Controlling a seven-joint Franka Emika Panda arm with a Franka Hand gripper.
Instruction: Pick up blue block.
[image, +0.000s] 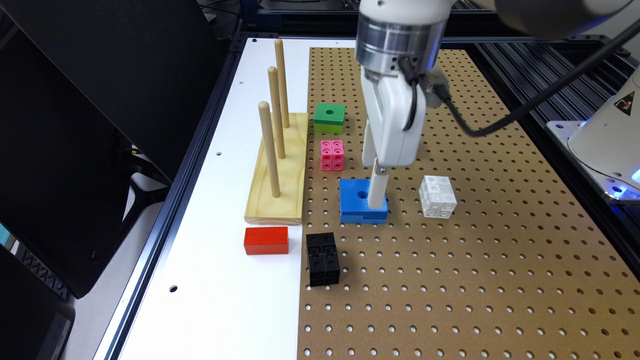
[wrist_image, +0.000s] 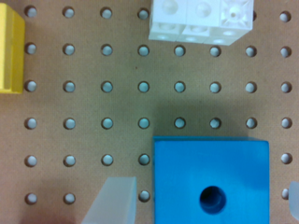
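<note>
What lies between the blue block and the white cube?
Nothing: the wrist view shows bare pegboard between the blue block and the white cube.

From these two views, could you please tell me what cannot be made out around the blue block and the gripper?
- Exterior view: the arm's white body covers part of the blue block and the board behind it.
- Wrist view: the picture's edge cuts off the blue block's near side, so its full outline is unseen.
- Wrist view: the gripper fingers are blurred and cut off; contact with the block cannot be told.
- Wrist view: the yellow block is cut by the edge.
</note>
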